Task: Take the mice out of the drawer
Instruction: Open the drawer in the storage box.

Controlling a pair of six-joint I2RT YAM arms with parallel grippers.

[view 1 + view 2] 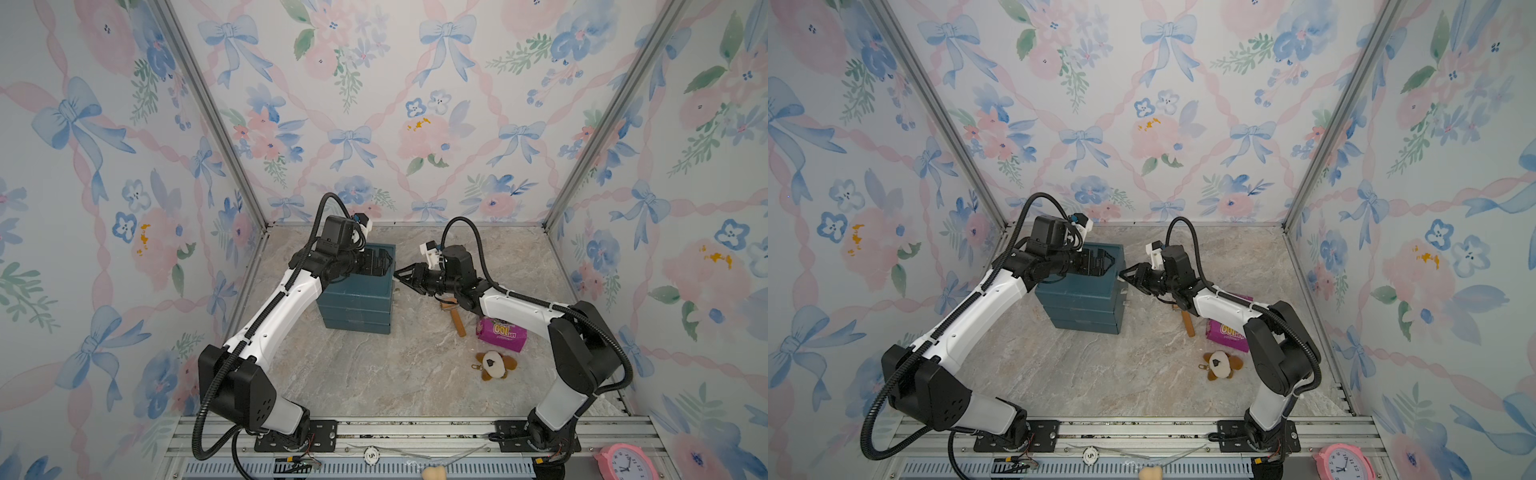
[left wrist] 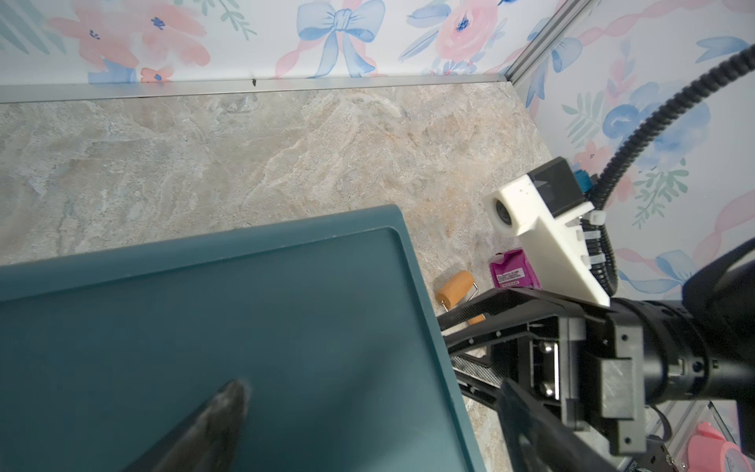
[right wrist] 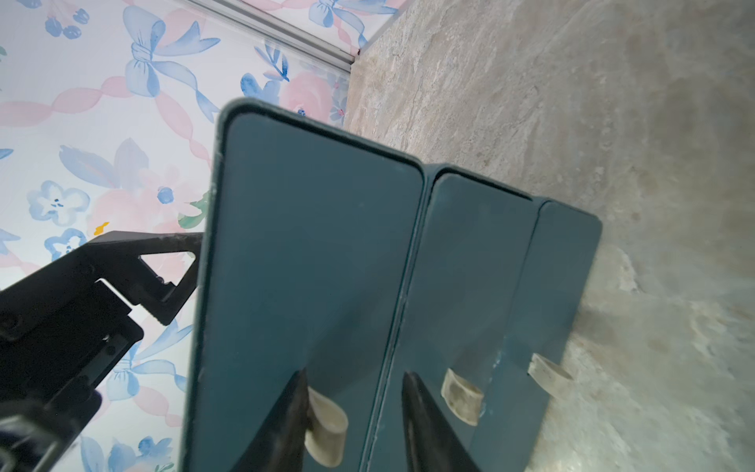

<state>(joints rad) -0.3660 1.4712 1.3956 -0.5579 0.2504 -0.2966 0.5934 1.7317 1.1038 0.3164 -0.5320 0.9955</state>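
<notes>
The mice are hidden; all three drawers of the teal drawer unit [image 1: 357, 299] [image 1: 1079, 299] are shut. My left gripper [image 1: 384, 262] [image 2: 376, 408] is open over the unit's flat top [image 2: 204, 306], with one finger on the top and the other past its right edge. My right gripper [image 1: 397, 276] [image 3: 355, 376] is at the top drawer front [image 3: 306, 245]. Its jaws straddle that drawer's beige pull loop [image 3: 327, 425]. One finger touches the loop and the other stands apart from it. The loops of the middle drawer [image 3: 459, 396] and the bottom drawer [image 3: 549, 376] are free.
On the marble floor right of the unit lie a wooden roller [image 1: 455, 318], a purple packet [image 1: 500, 332] and a brown-and-white plush keychain [image 1: 494, 365]. A pink clock [image 1: 623, 461] sits at the front right rail. Floral walls enclose three sides.
</notes>
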